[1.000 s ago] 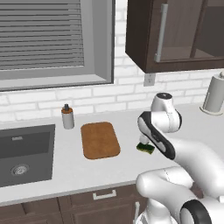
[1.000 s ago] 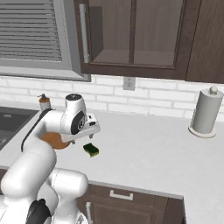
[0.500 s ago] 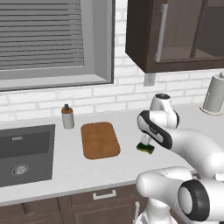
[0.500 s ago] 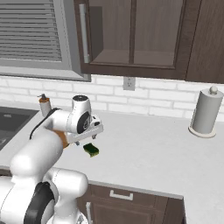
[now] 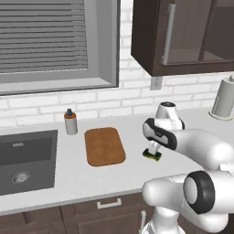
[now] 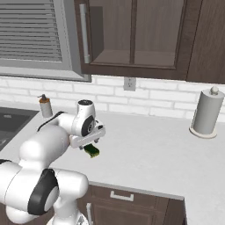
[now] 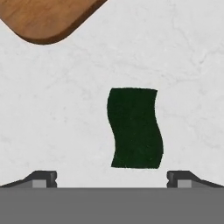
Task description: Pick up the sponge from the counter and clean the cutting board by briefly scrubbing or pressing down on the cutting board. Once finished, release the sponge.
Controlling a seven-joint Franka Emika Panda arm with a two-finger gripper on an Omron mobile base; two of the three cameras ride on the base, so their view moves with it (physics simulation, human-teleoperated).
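Wide open and empty, the hand (image 7: 112,179) hangs directly over the sponge (image 7: 135,128), probably light and squashy, best pinched across its narrower sides.

My tabletop (image 5: 114,176) runs pale and speckled across the middle of the left base view, above dark cabinets. The sink (image 5: 25,160) is sunk into it at the left edge. A bottle (image 5: 70,122) stands just right of the sink, toward the wall. The board (image 5: 104,146) lies flat at the centre. The sponge (image 5: 152,155) lies on bare tabletop right of the board, apart from it. A paper towel roll (image 5: 224,98) stands at the far right. In my hand view the sponge (image 7: 134,128) sits at centre, the board's corner (image 7: 46,18) at upper left.
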